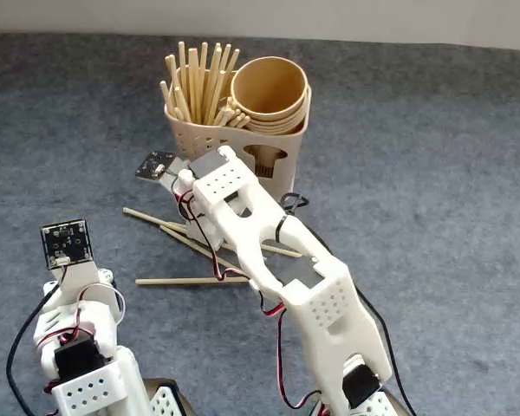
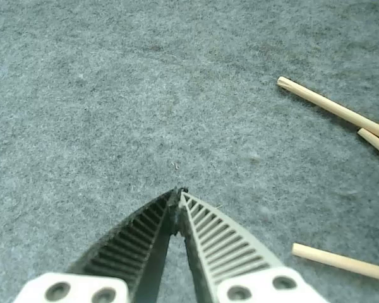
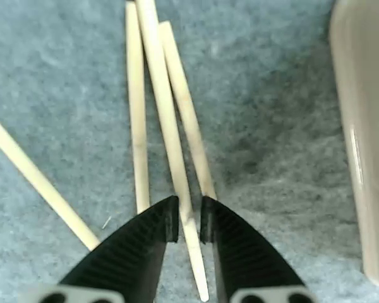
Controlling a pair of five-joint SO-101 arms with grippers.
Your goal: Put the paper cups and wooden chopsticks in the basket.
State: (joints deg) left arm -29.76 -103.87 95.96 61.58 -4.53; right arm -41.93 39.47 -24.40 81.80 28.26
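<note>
right gripper: jaws narrowly parted astride one wooden chopstick, no clamping seen | basket near, alongside | left gripper: tips pressed together, empty | chopstick judged light, stiff, smooth, easily rolled; best gripped mid-length

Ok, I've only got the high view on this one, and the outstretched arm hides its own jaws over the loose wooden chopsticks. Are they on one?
Observer: The right jaws are slightly open astride one pale wooden chopstick, which lies flat on the grey carpet.
Operator: Just that one under there?
Observer: No. A second chopstick and a third chopstick lie close along either side of it.
Operator: And the other arm's jaws?
Observer: The left jaws are shut and empty, above bare carpet.
</note>
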